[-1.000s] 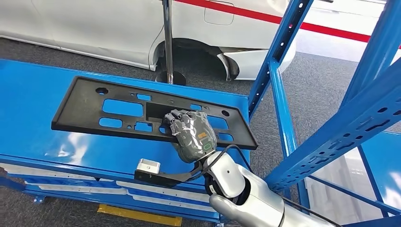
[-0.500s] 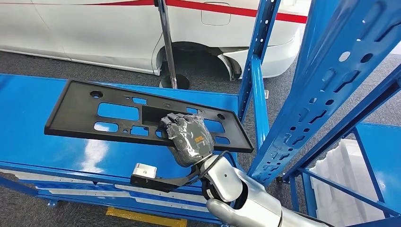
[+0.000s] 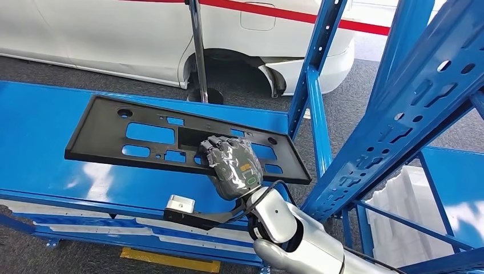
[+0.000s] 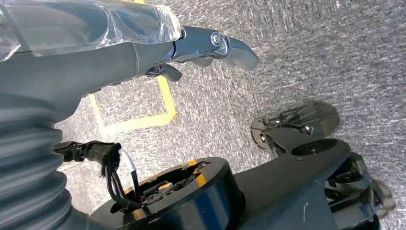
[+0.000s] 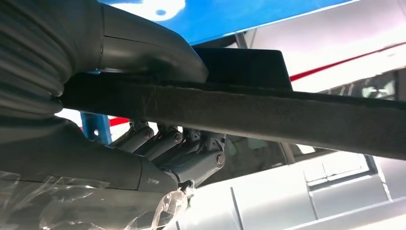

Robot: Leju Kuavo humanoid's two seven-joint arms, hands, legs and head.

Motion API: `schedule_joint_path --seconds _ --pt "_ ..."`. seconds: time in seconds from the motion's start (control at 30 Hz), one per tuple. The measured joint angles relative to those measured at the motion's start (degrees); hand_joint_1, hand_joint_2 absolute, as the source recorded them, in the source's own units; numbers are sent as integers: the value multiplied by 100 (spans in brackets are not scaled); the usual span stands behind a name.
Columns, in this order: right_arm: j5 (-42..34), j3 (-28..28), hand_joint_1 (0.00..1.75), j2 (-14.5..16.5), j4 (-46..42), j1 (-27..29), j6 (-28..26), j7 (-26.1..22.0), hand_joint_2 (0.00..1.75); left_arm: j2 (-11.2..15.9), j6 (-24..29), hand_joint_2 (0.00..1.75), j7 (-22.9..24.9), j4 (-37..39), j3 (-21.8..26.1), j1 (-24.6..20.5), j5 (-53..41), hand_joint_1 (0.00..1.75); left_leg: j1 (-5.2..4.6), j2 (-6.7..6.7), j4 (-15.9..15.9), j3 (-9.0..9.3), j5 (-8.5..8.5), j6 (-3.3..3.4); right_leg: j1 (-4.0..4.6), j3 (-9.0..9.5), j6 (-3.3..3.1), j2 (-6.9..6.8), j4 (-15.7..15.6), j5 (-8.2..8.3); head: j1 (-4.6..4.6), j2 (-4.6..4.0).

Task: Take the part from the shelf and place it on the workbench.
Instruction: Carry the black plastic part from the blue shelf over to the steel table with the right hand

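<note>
The right hand [image 3: 230,166] grips the black part's [image 3: 148,137] near edge above the blue worktop [image 3: 40,114]; lower it level, then release.

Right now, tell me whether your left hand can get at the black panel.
Probably not as things stand: the left hand hangs empty over the grey floor, while the right hand grips the black panel above the blue workbench.

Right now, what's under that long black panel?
Under the black panel lies the blue workbench, showing through its cutouts. The right robot hand grips its near edge; any contact is hidden.
</note>
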Motion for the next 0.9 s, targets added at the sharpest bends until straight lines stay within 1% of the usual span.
schedule_joint_path --seconds 0.03,0.07,0.1,0.13,0.17,0.2,0.23,0.27,0.3,0.33,0.37,0.4,0.43,0.47,0.5,0.53,0.57,0.6,0.63,0.67,0.7,0.73,0.77,0.8,0.83,0.87,0.9 --pt "-24 0 175 -1 1 10 -2 4 175 10 -2 175 -5 0 0 0 -5 0 20 -3 -1 8 -8 -13 -41 51 23 -9 -99 107 0 0" --pt "-64 0 175 0 1 16 -11 1 175 17 -8 175 -9 0 0 0 -20 0 38 -8 -6 27 -20 -32 -68 212 31 -12 -430 311 1 0" --pt "-120 -1 175 4 2 19 -23 -12 175 24 -18 175 -10 0 0 2 -47 0 60 -12 -29 55 -31 -51 -81 432 31 -10 -885 523 1 0" --pt "-180 0 175 19 6 24 -39 -33 175 31 -32 175 -4 0 -1 2 -78 0 76 -15 -73 85 -28 -82 -80 642 26 -5 -1287 669 -1 0" --pt "-250 3 175 46 11 30 -60 -58 175 40 -55 175 2 0 -1 2 -112 0 92 -16 -135 111 -11 -125 -65 787 7 2 -1571 755 2 0" --pt "-319 7 175 82 21 38 -79 -85 175 52 -77 175 9 0 -2 1 -141 0 107 -16 -207 134 16 -172 -42 854 -13 12 -1701 768 1 0" --pt "-384 13 175 130 35 46 -99 -114 175 65 -96 175 14 0 -2 -3 -159 0 116 -17 -284 159 50 -225 -12 874 -40 20 -1730 759 2 0" --pt "-449 19 175 182 49 49 -126 -144 175 74 -110 175 15 0 -2 -7 -170 0 113 -19 -370 200 78 -275 18 911 -90 25 -1807 777 5 0" --pt "-506 22 175 233 72 58 -153 -174 175 92 -113 175 15 0 -2 -7 -177 0 114 -17 -404 230 75 -294 13 987 -129 12 -1930 789 -3 0" --pt "-552 26 175 281 101 63 -192 -199 175 112 -114 175 15 0 -2 -4 -179 0 95 -16 -345 214 20 -289 7 1072 -186 -5 -2069 802 -13 0" --pt "-589 29 175 321 131 64 -239 -219 175 137 -114 175 14 0 -1 -3 -179 0 65 -14 -140 116 -95 -269 -4 1156 -237 -30 -2196 820 -33 0" --pt "-615 31 175 354 165 62 -280 -230 175 166 -119 175 14 0 2 -5 -179 0 35 -10 222 -68 -266 -233 -14 1202 -267 -58 -2267 829 -57 0" --pt "-631 33 175 375 199 55 -315 -237 175 189 -126 175 13 -1 5 -19 -180 0 -10 -11 650 -295 -447 -215 5 1211 -299 -73 -2283 832 -76 0" --pt "-645 34 175 395 235 50 -335 -241 175 212 -133 175 12 -1 9 -39 -180 0 -42 -10 1032 -497 -577 -212 22 1209 -305 -88 -2275 832 -90 0" --pt "-656 34 175 410 274 49 -343 -243 175 229 -141 175 11 -1 11 -58 -182 0 -61 -9 1252 -608 -620 -222 35 1200 -308 -94 -2262 829 -96 0" --pt "-667 34 175 420 315 47 -349 -243 175 250 -145 175 11 -1 13 -66 -187 0 -64 -7 1254 -604 -561 -239 40 1186 -306 -92 -2237 828 -96 0" --pt "-680 33 175 431 354 41 -353 -243 175 274 -146 175 13 -1 13 -61 -195 0 -48 -5 1025 -480 -412 -267 31 1157 -289 -78 -2186 823 -96 0" --pt "-691 30 175 438 389 22 -358 -242 175 297 -151 175 15 0 13 -48 -204 0 -11 -7 655 -282 -241 -315 25 1104 -255 -54 -2093 805 -98 0" --pt "-700 22 175 443 422 -8 -365 -240 175 318 -162 175 16 0 14 -38 -210 0 17 -18 333 -131 -129 -342 31 1016 -204 -26 -1956 770 -107 0" --pt "-704 9 175 448 451 -39 -370 -239 175 333 -179 175 16 -1 15 -39 -214 0 50 -31 118 -42 -62 -334 45 916 -153 0 -1788 723 -104 0" --pt "-707 -6 175 455 474 -67 -376 -237 175 340 -193 175 19 -1 16 -47 -220 0 73 -42 35 -26 -50 -308 66 829 -108 17 -1646 682 -98 0" --pt "-709 -20 175 463 496 -84 -381 -234 175 345 -206 175 22 -2 15 -51 -228 0 76 -50 64 -70 -62 -254 84 774 -77 26 -1545 656 -89 0" --pt "-712 -30 175 469 515 -91 -385 -233 175 350 -211 175 25 -2 13 -44 -247 0 88 -46 86 -94 -42 -210 89 755 -58 30 -1482 643 -73 0" --pt "-717 -33 175 475 533 -95 -389 -232 175 356 -211 175 33 -2 9 -24 -268 0 92 -36 89 -110 -20 -180 91 741 -34 28 -1424 622 -71 0" --pt "-729 -36 175 474 552 -96 -392 -231 175 364 -213 175 38 -1 7 0 -291 0 91 -27 81 -122 9 -150 83 707 -3 23 -1303 556 -65 0" --pt "-742 -43 175 472 572 -98 -396 -221 175 373 -214 175 44 -1 4 19 -314 0 95 -19 64 -129 39 -126 64 630 32 14 -1095 439 -58 0" --pt "-755 -51 175 471 593 -101 -397 -209 175 384 -215 175 57 0 2 25 -337 0 95 -14 36 -130 66 -110 38 506 67 3 -794 277 -50 0"
